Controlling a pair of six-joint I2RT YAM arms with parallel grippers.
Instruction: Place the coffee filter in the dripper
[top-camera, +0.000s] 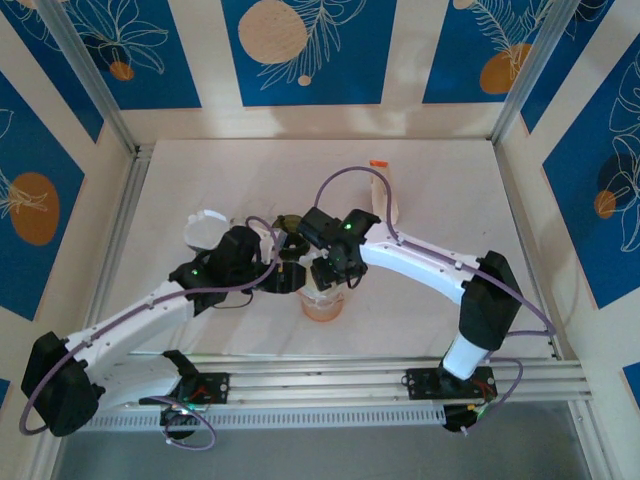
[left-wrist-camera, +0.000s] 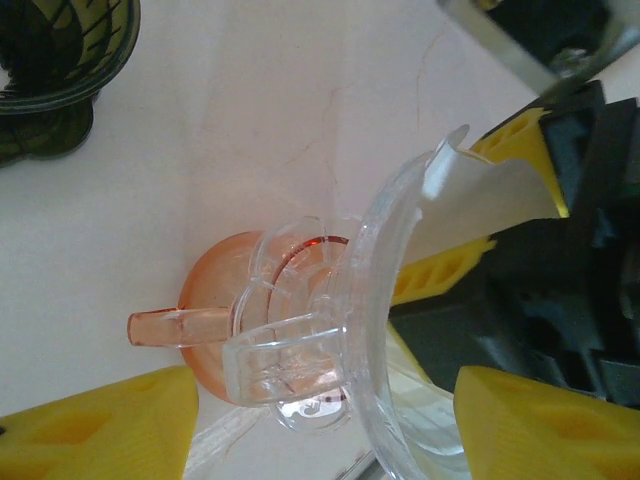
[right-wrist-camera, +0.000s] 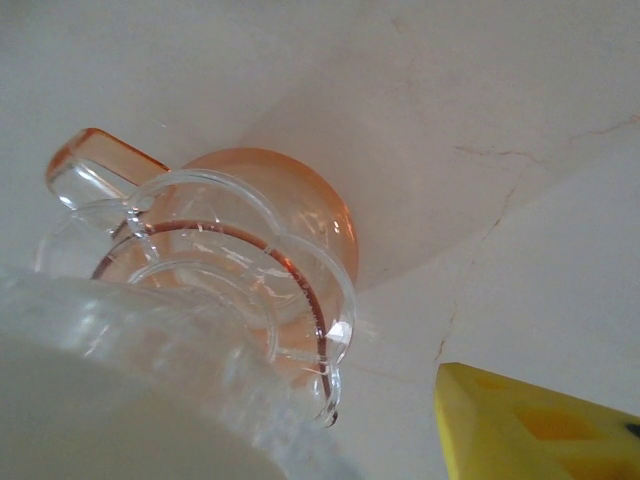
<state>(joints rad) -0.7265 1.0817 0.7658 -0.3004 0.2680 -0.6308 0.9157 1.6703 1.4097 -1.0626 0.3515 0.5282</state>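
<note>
My 2 grippers meet over the middle of the white table. There the clear dripper sits on top of the orange cup. The white coffee filter is in the mouth of the dripper, and its upper edge stands out past the rim. My right gripper is at this filter. Its 2 yellow fingers stand clearly apart, 1 on each side of the paper, so this hand is open and does not pinch the filter, though the paper reaches the upper finger. My left gripper is beside the cup, with the dripper between its yellow pads. These pads are wide apart, but I cannot tell if they press on the glass or only stand around it. A dark green ribbed vessel stands on the table, apart from the cup.
</note>
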